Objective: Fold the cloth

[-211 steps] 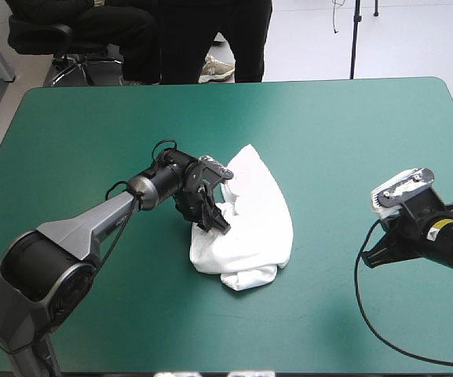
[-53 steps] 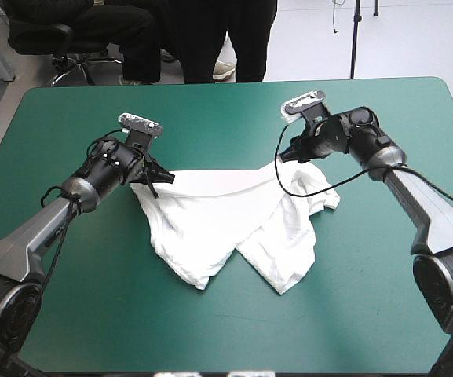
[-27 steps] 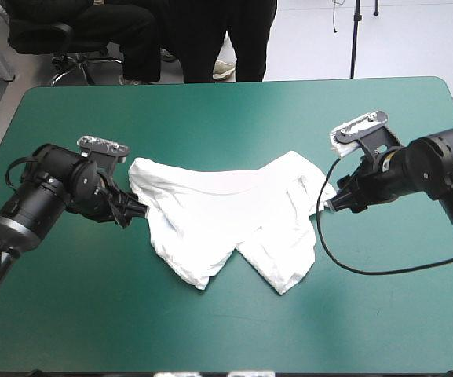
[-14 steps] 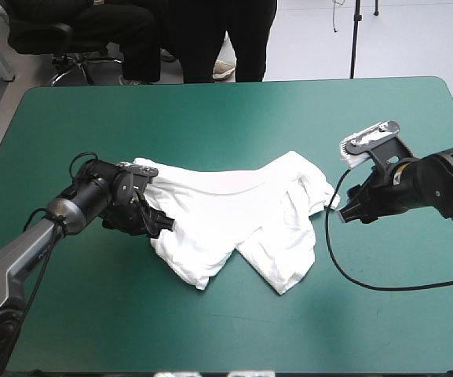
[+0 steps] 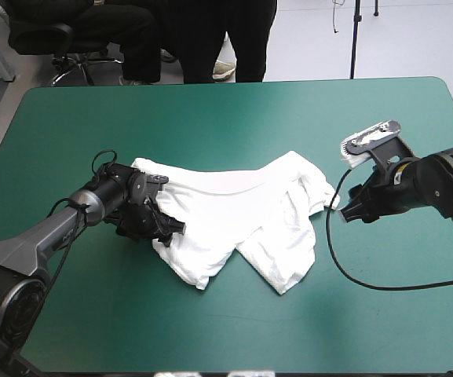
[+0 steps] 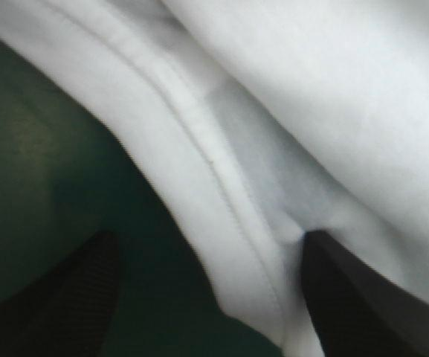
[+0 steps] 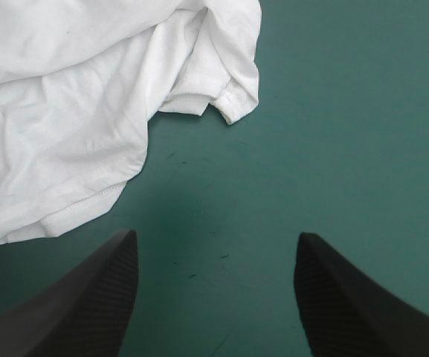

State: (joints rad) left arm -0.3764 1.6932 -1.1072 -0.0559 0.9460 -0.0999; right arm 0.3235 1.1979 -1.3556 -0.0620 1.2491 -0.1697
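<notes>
Round-cornered table (image 5: 234,80) under a plain teal-green cover (image 5: 234,330).

Premises are presenting as a robotics laboratory or test room, not a home or shop. Two black-and-grey robot arms, the left arm (image 5: 30,239) and the right arm (image 5: 438,184), are reaching in over a single desk (image 5: 234,118) that is wearing a plain teal-green cover with rounded corners. A white T-shirt (image 5: 234,212) is lying on it as the test piece. Beyond the desk's far edge a pale, hard floor (image 5: 414,39) is showing. A black office chair (image 5: 81,69) on a castor base is standing off the far left corner. A thin black equipment stand (image 5: 354,39) is rising toward the far right.
</notes>
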